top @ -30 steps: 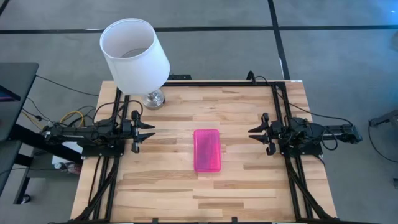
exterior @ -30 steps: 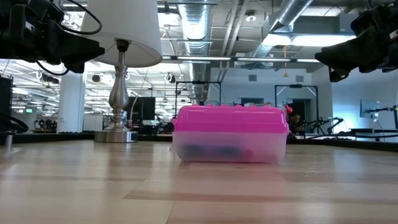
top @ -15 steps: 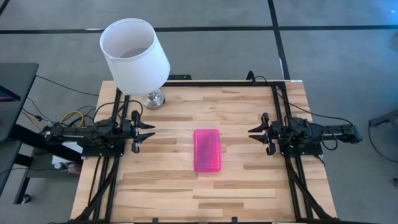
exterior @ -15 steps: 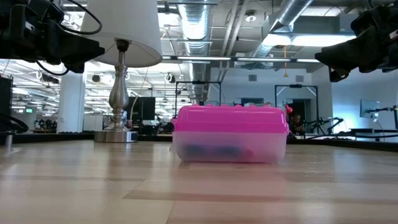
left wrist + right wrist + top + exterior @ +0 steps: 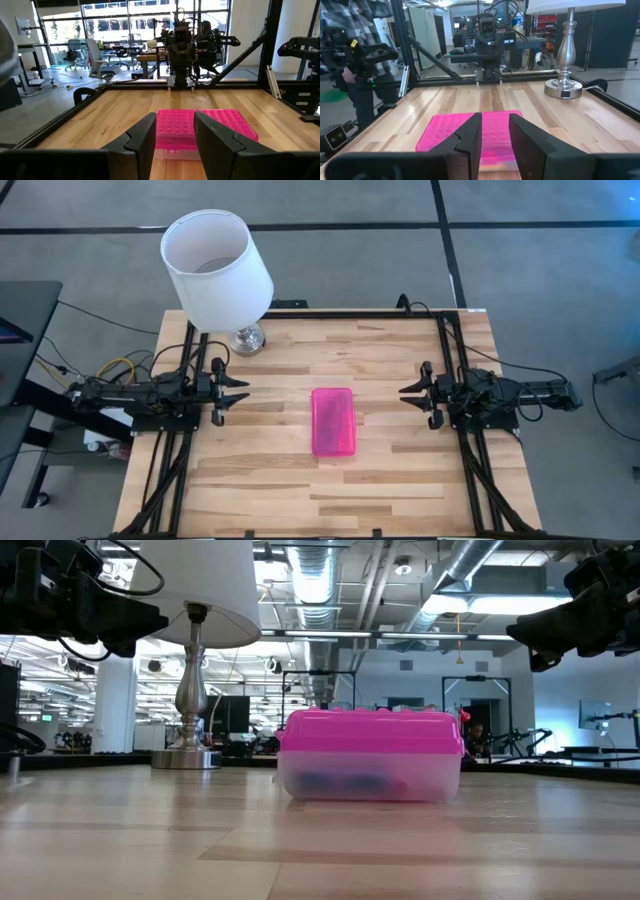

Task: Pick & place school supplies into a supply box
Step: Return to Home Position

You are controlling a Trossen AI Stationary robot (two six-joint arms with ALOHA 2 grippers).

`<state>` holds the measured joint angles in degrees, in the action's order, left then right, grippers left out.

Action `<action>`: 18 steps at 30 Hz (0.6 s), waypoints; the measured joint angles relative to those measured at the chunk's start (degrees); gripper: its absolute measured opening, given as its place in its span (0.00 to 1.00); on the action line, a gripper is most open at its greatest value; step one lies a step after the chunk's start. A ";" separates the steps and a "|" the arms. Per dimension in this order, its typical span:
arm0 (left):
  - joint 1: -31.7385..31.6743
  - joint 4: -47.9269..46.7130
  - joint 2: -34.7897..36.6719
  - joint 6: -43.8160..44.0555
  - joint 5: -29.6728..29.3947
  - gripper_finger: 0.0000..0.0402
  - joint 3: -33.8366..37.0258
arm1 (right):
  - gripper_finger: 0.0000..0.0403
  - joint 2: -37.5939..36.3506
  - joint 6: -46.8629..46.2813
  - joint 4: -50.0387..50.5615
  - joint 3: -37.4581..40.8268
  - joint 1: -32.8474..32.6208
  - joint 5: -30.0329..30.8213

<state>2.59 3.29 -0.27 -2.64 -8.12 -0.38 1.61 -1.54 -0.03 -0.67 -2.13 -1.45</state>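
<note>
From where I stand, not much is left to spoil, but a few things could. The left fingers (image 5: 240, 391) are spread part-way and hold nothing. The right fingers (image 5: 408, 392) are the same, parted and empty. Each pair hangs above its own edge of the counter (image 5: 400, 470), tips aimed inward at the other.

The supply box (image 5: 333, 421) lies flat on the wood midway between the two sets of fingers. It is straight ahead of both and well apart from each, with its pink lid down. Through the clear base I can make out some dark and bluish school supplies (image 5: 340, 783), too dim to tell one from another. No others lie loose on the counter.

The nearest hazard, I'd say, is the lamp (image 5: 247, 338). Its base stands just off to one side of the left fingers, and its white shade (image 5: 215, 255) leans out over that arm's corner. If the left arm swung wide towards it while folding away, it could clip the stem and topple the lamp.

A forward and downward lurch from either arm would run the open fingers into the box and shove it askew.

Nor can I tell whether the lid is truly latched. If it only rests there, a knock could pop it and scatter the contents.
</note>
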 joint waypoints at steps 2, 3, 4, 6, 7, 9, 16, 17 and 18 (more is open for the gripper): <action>0.00 0.00 0.00 0.54 0.00 0.32 0.00 | 0.23 0.00 0.00 0.00 0.00 0.00 0.00; 0.00 0.00 0.00 0.66 0.00 0.32 0.00 | 0.23 0.00 0.00 0.00 0.00 -0.01 0.00; 0.00 0.00 0.01 0.64 0.00 0.32 0.01 | 0.23 -0.01 0.00 0.00 0.00 0.00 0.00; 0.00 0.00 0.02 0.15 0.00 0.32 0.00 | 0.23 -0.01 0.00 0.00 0.00 -0.01 0.00; 0.00 0.00 0.00 0.13 0.00 0.32 0.00 | 0.23 0.00 0.00 0.00 0.00 -0.02 0.00; 0.00 0.00 0.01 0.34 0.00 0.32 0.01 | 0.23 0.00 0.00 0.00 0.00 0.00 0.00; 0.00 0.00 0.02 0.05 0.00 0.32 0.02 | 0.23 0.00 0.00 0.00 0.00 0.00 0.00; 0.00 0.00 0.00 0.33 0.02 0.32 0.00 | 0.23 0.00 0.00 0.00 0.00 0.00 0.00; 0.00 0.00 0.01 0.60 0.00 0.32 0.00 | 0.23 0.00 0.00 0.00 0.00 0.00 0.00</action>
<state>2.59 3.29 -0.27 -2.03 -8.12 -0.38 1.61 -1.54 -0.03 -0.67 -2.13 -1.45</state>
